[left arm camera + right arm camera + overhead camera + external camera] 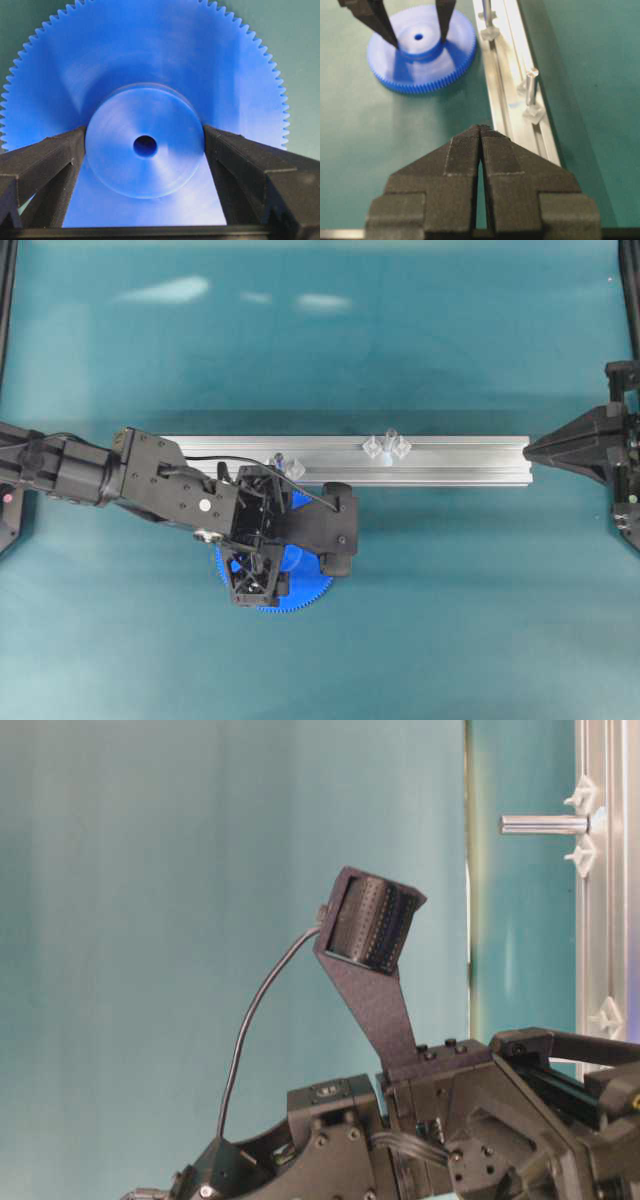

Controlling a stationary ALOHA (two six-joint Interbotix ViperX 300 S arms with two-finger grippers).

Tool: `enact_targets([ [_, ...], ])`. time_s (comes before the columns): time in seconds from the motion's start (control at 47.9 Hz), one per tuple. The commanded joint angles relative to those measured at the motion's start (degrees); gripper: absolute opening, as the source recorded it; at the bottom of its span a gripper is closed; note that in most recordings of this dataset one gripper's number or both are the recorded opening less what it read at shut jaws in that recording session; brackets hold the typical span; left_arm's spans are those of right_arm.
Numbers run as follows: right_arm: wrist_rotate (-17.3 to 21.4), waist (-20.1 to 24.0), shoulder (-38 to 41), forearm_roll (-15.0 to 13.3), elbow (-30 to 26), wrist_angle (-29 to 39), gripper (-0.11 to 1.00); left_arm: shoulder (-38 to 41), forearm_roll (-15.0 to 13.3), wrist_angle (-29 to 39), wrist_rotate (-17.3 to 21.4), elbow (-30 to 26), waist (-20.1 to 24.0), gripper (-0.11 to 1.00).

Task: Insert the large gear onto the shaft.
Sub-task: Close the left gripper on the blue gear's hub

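Note:
The large gear [150,65], a bright-blue toothed disc, lies flat on the green mat just in front of the rail [450,455]. My left gripper [144,128] points straight down over it. It is open, and its two black fingers [60,155] flank the raised hub [145,170] close to its sides. In the right wrist view the same fingers [381,22] straddle the hub of the gear [405,67]. The shaft [388,445], a metal upright peg between two diamond blocks, stands bare on the rail, right of the gear. My right gripper [481,128] is shut and empty, at the rail's right end.
A second clear mount with a peg [287,464] sits on the rail, just behind the left wrist. The left arm [150,475] reaches in from the left edge. Black frame posts stand at the outer edges [630,300].

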Motion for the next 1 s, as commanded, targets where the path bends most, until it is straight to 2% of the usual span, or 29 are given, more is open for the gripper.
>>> enact_targets([
  [0.0, 0.7, 0.0, 0.35, 0.09, -0.44, -0.35, 0.05, 0.35, 0.09, -0.18, -0.35, 0.09, -0.18, 0.9],
  [0.125, 0.7, 0.0, 0.35, 0.09, -0.44, -0.26, 0.05, 0.09, 0.18, -0.18, -0.44, -0.09, -0.18, 0.77],
  [0.751, 0.7, 0.0, 0.35, 0.09, -0.44, -0.35, 0.05, -2.02, 0.18, 0.44, -0.62, -1.32, -0.18, 0.77],
  [0.981, 0.7, 0.0, 0.35, 0.09, -0.44, -0.26, 0.05, -3.16, 0.18, 3.78, -0.09, -3.78, -0.18, 0.77],
])
